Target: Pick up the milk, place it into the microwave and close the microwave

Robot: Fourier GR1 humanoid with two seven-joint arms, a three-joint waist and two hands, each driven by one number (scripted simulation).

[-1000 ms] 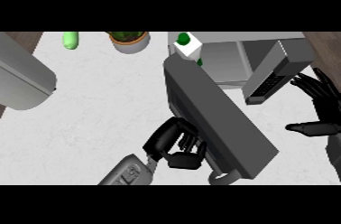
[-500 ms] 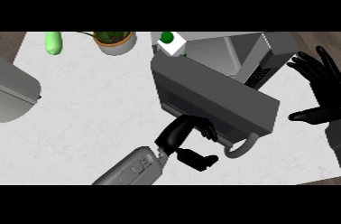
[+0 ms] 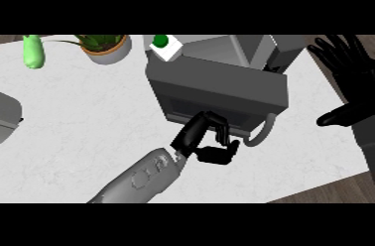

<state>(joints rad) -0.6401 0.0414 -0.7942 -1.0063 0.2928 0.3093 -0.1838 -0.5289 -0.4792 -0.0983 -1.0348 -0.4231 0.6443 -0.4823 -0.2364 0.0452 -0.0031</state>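
Milk: we saw the milk [image 3: 165, 45] carton behind the microwave door's top left corner, apparently in the microwave [image 3: 242, 51] mouth, though we couldn't tell how deep.
Door: microwave door [image 3: 216, 91] looked still partly open, long axis running left to right, handle [image 3: 265, 131] at its lower right.
Left hand: our left hand [image 3: 207, 140] sat against the door's lower edge, fingers curled, holding nothing.
Right hand: our right hand [image 3: 350, 76] rested at the right edge, fingers spread.
Nearer hand: left, we figured, pushing away.
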